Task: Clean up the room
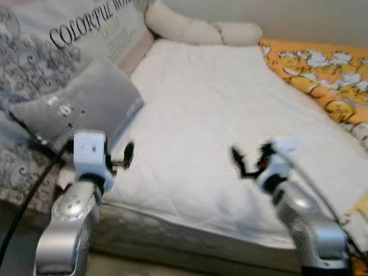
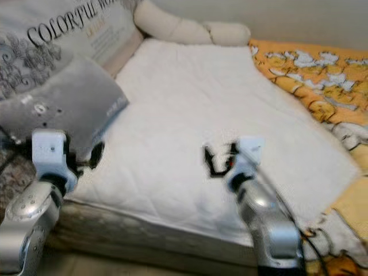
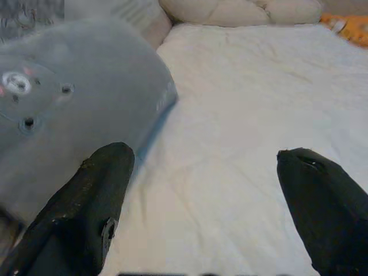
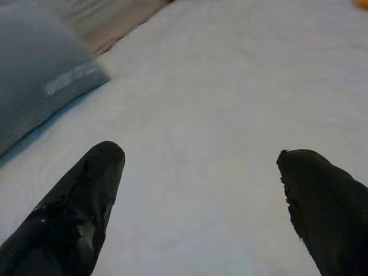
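Both jaws released: left gripper [image 1: 123, 158] beside grey pillow [image 1: 80, 106], right gripper [image 1: 250, 161] over white mattress pad [image 1: 213, 115]; best grasp the pillow's near corner squarely.

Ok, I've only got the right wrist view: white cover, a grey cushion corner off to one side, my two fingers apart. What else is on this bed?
Observer: An orange patterned blanket lies along the bed's right side, beside the white quilt.
Operator: And at the head end?
Observer: A long cream bolster pillow lies across the top of the quilt.
Operator: Where's my other arm?
Observer: The left gripper is open, at the near corner of the grey pillow, not touching it. The right gripper hovers open over the quilt.
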Motion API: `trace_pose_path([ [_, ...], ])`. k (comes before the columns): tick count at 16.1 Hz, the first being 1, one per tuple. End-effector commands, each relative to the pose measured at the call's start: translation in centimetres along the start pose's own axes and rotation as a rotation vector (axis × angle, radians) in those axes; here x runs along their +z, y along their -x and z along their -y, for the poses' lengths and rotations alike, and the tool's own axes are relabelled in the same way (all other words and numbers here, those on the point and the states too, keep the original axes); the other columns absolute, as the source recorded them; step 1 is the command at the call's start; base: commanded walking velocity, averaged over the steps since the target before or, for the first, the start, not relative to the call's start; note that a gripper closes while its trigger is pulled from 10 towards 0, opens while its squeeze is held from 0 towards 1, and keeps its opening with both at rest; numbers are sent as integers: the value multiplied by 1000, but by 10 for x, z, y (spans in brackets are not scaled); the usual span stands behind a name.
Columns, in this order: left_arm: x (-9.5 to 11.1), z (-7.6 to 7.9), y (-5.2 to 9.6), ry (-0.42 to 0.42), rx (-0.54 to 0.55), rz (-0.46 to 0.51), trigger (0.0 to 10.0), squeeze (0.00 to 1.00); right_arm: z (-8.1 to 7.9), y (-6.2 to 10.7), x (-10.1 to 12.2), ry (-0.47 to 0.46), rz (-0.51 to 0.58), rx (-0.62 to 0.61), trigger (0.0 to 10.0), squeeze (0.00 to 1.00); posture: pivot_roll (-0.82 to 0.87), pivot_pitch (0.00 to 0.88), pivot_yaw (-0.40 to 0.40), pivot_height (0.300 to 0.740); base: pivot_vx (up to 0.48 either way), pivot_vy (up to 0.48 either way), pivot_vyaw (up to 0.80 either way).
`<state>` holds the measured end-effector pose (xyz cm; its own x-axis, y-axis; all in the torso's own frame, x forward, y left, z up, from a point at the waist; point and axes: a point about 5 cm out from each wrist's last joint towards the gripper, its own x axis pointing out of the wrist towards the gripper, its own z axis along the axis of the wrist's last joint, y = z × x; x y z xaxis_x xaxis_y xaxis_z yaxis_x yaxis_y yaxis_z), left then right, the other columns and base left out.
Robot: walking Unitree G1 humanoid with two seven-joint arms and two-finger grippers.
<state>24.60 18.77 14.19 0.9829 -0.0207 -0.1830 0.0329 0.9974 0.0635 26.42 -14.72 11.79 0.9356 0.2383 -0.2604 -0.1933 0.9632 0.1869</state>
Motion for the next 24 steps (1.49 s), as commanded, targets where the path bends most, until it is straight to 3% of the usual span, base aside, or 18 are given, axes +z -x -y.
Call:
trace_pose_path([
  [1,4,1,-2,-2,0,12,10000,1000,3,-1,9,30,29,-9,10000,0,4,0,30,740,0,-480,0],
  [7,9,3,-6,-32,-12,25,10000,1000,18,-5,13,6,50,-73,10000,0,27,0,22,740,0,-471,419],
  [11,12,2,-7,-45,-28,28,10000,1000,23,-9,16,48,56,-100,10000,0,-18,0,48,740,0,-452,772],
  [20,7,3,-9,-13,-24,8,10000,1000,19,-10,10,68,46,-80,10000,0,-1,0,26,740,0,-444,0],
  [24,8,3,-10,-46,-18,12,10000,1000,16,-10,7,75,30,-62,10000,0,-6,0,19,740,0,-422,0],
])
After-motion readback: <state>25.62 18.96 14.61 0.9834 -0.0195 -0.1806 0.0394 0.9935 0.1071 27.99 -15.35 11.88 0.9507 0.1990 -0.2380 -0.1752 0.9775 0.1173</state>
